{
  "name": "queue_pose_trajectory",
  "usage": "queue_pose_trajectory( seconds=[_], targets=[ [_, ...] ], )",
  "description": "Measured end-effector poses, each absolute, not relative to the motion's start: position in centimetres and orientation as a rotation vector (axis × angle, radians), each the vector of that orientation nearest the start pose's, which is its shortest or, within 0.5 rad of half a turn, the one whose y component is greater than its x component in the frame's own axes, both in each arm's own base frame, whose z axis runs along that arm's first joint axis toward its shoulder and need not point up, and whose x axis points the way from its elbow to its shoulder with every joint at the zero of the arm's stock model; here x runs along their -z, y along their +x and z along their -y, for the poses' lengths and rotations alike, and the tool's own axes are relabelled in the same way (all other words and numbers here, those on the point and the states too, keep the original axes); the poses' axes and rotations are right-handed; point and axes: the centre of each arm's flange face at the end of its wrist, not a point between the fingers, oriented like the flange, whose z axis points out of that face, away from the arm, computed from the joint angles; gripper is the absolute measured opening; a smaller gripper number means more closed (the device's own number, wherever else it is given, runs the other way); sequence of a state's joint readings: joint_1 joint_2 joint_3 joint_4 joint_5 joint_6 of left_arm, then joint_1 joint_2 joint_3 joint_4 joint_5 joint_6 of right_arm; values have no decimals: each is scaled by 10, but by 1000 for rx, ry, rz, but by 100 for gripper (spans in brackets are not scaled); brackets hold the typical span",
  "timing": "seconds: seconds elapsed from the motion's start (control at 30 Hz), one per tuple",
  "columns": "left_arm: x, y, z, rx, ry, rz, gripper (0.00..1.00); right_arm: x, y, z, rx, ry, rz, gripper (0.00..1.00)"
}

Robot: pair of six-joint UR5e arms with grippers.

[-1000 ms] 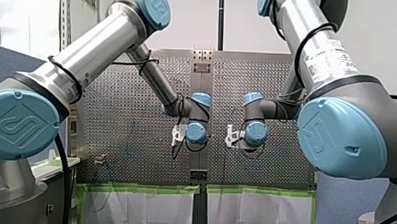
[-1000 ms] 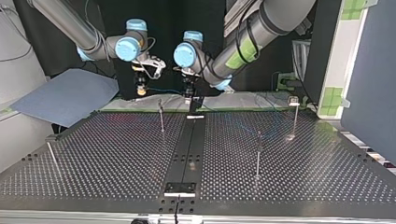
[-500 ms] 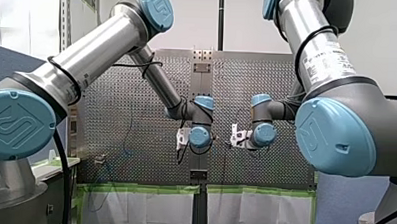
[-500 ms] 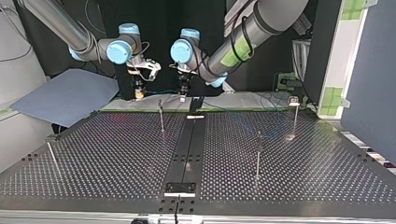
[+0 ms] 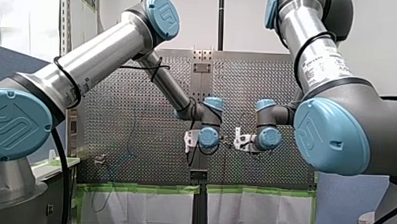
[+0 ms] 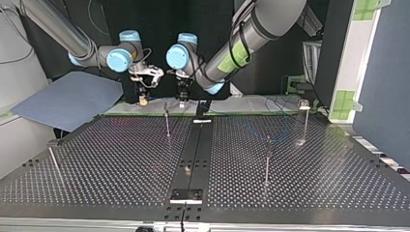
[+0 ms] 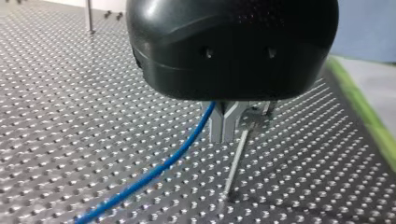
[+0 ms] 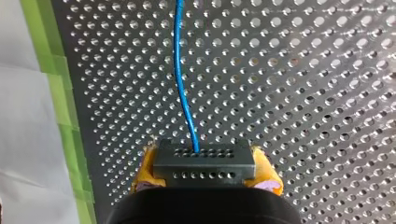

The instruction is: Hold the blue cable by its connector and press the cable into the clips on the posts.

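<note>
Right claw (image 8: pixel 204 173): yellow pads closed on the two ends of the dark grey connector (image 8: pixel 204 161), square and firm. The blue cable (image 8: pixel 184 88) leaves the connector's face and runs straight ahead over the perforated desk (image 8: pixel 303 93).

Left claw (image 7: pixel 227 125): metal fingers drawn together, only a hairline slit between them. The cable climbs from the desk to their side and vanishes under the claw's black body. It reads as pinched there, though the contact itself is hidden. Just beside the fingers stands a thin post (image 7: pixel 235 163), its clip (image 7: pixel 260 111) at about the fingers' height. As far as I can see, the cable is not in the clip.

In the top view, both claws hang close together at the desk's edge nearest the arms, with that post between them. The other posts (image 6: pixel 267 157) stand well apart across the desk.

Handling: the cable is thin, light and limp — it curves wherever unsupported, so pushing on a slack length would do little. The connector is the one stiff part and the right place to hold. The pads have it by the hard shell, away from where the cable leaves it. For the clip, I judge the stretch between the claws wants keeping taut and bringing down across the clip's mouth. Risks are strain where the cable joins the connector, and a slender post that may flex.
</note>
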State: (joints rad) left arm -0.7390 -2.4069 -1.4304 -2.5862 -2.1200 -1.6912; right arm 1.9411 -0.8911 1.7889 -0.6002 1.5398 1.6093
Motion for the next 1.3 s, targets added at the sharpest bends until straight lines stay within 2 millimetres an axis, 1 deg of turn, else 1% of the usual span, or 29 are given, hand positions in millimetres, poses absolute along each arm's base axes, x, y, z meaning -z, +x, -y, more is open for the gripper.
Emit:
queue_pose_trajectory(
  seconds=[0.07, 0.13, 0.43, 0.67, 0.73, 1.03, 1.17, 1.3],
  targets=[
    [-87, 455, 523, 174, 107, -1683, 2, -64, 334, 493, -1330, 1732, 1211, 0],
    [-85, 457, 522, 173, 102, -1684, 2, -65, 333, 497, -1338, 1727, 1215, 0],
    [-67, 465, 534, 183, 108, -1712, 2, -67, 323, 508, -1353, 1713, 1228, 0],
    [-42, 471, 534, 176, 122, -1755, 2, -63, 316, 514, -1380, 1718, 1239, 0],
    [-39, 471, 535, 181, 124, -1759, 2, -61, 314, 515, -1381, 1720, 1243, 0],
    [-37, 471, 536, 227, 88, -1759, 2, -55, 301, 525, -1412, 1722, 1265, 0],
    [-37, 472, 537, 238, 80, -1755, 2, -56, 296, 532, -1428, 1719, 1266, 0],
    [-37, 469, 542, 267, 91, -1748, 2, -60, 294, 539, -1444, 1719, 1254, 0]
  ],
)
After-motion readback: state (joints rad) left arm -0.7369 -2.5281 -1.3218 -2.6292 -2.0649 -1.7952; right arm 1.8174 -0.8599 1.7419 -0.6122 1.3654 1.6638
